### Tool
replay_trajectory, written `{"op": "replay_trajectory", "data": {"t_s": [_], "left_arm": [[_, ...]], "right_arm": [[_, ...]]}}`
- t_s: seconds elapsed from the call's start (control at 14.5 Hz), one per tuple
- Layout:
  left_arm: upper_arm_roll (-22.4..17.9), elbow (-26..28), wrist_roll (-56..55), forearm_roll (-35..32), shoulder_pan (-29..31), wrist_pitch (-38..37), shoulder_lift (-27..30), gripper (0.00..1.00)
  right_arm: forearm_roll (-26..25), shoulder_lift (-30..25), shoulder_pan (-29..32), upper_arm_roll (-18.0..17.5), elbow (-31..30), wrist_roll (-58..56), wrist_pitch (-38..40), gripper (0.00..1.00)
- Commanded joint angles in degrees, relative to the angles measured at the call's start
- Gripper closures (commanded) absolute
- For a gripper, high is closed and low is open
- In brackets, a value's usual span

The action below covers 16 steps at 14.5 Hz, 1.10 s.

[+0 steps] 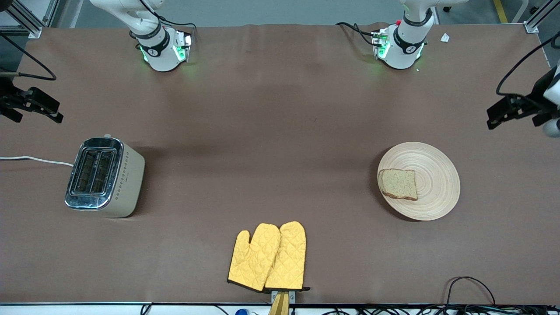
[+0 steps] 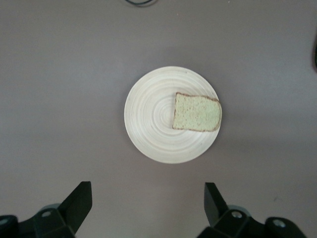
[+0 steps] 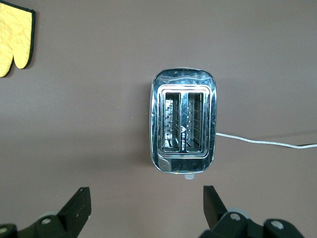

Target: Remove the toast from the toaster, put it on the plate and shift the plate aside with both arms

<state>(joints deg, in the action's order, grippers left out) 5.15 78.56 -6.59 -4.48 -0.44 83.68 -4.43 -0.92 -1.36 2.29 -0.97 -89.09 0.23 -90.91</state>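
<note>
The toast (image 1: 398,183) lies flat on the round pale wooden plate (image 1: 437,192), at the plate's edge toward the right arm's end. Both also show in the left wrist view: toast (image 2: 197,112), plate (image 2: 148,124). My left gripper (image 2: 147,198) is open and empty, high over the table beside the plate at the left arm's end (image 1: 507,113). My right gripper (image 3: 147,198) is open and empty, high over the table beside the toaster at the right arm's end (image 1: 37,107).
A chrome-topped two-slot toaster (image 1: 103,177) stands toward the right arm's end, slots empty (image 3: 183,126), with a white cord (image 1: 35,159) running off the table. A pair of yellow oven mitts (image 1: 269,257) lies near the front edge, midway along.
</note>
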Motion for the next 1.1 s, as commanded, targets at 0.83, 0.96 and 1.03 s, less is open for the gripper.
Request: {"op": "replay_trajectory", "data": {"t_s": [0.83,0.96,1.03], "left_arm": [[-0.94,10.91,0.61,3.16,-1.50,1.58,7.24,0.00],[-0.85,11.00,1.92,3.25,-1.32,1.66,7.07,0.00],[-0.85,11.00,3.23,3.34,-1.32,1.67,7.07,0.00]], "right_arm": [[0.83,0.21,0.17,0.18,0.58,-0.75,0.29,0.00],[0.83,0.21,0.26,0.18,0.58,-0.75,0.29,0.00],[0.83,0.21,0.26,0.18,0.58,-0.75,0.29,0.00]]}}
